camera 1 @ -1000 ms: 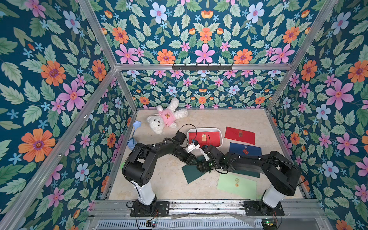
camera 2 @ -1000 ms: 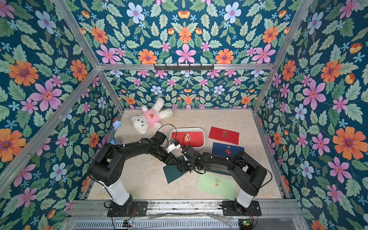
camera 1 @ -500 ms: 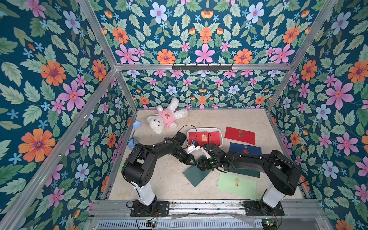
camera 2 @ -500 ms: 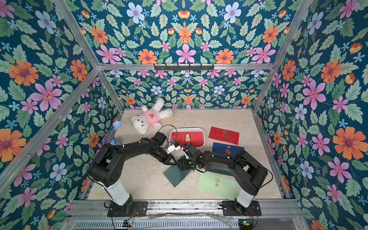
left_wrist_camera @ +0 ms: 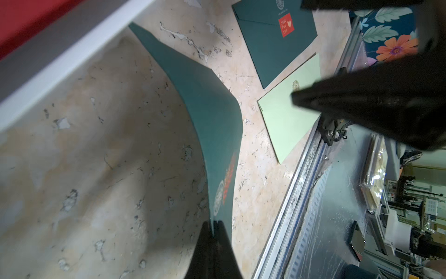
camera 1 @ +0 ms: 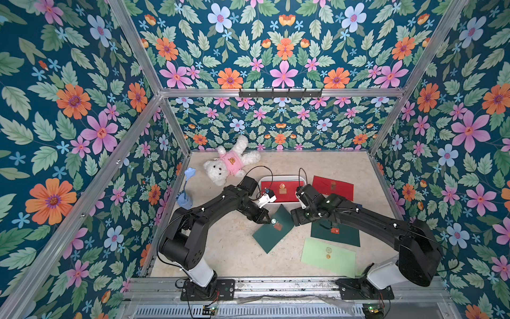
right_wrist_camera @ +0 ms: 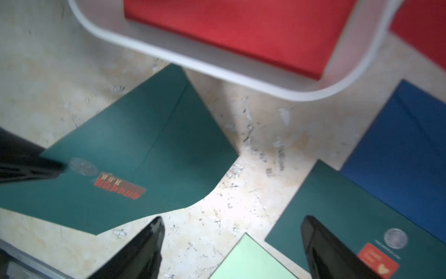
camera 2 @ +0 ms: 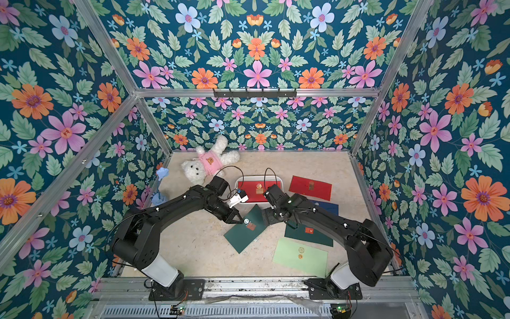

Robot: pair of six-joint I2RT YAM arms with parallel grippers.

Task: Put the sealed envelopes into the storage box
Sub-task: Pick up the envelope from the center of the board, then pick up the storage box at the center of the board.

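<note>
here the left gripper [left_wrist_camera: 213, 225] is pinched tight on the edge of a dark green envelope [camera 1: 271, 237], beside its seal, so the paper bows up off the table [camera 1: 234, 248], ready for carrying. the white storage box [right_wrist_camera: 241, 81], just beyond, holds one red envelope [right_wrist_camera: 241, 29]. the right gripper [right_wrist_camera: 233, 218] hangs wide and empty, likely clear of the lift, over bare table beside a second dark green envelope [camera 1: 342, 236].

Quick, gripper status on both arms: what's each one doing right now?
Left gripper: closed, pinching the edge of the tilted dark green envelope.
Right gripper: open, holding nothing.
</note>
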